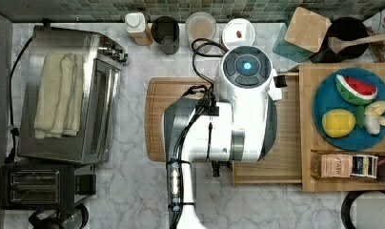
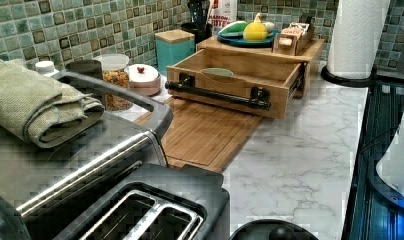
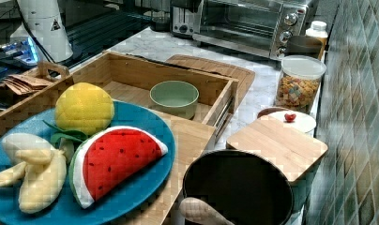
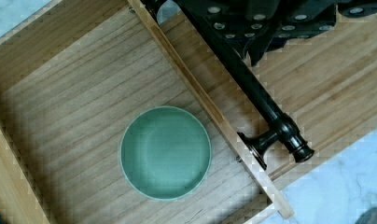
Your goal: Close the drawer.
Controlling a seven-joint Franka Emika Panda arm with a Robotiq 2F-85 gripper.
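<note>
The drawer (image 2: 230,75) is a shallow light-wood box, pulled out from under a wooden stand, over a darker cutting board (image 2: 205,135). A long black bar handle (image 2: 217,95) runs across its front panel. A pale green bowl (image 4: 165,152) sits inside the drawer (image 4: 60,116), also seen as the bowl (image 3: 174,97) in the right view. In the wrist view my gripper (image 4: 252,44) hangs dark above the handle (image 4: 266,109), just outside the front panel. In the top view my white arm covers most of the drawer (image 1: 286,152); one handle end (image 1: 218,169) pokes out below it.
The stand's top carries a blue plate (image 1: 324,98) of toy fruit and a tea box (image 1: 345,165). A toaster oven (image 1: 66,95) with a folded towel and a black toaster (image 1: 38,183) stand at the top view's left. Jars (image 1: 200,26) line the tiled wall. A paper towel roll (image 2: 357,35) stands beside the stand.
</note>
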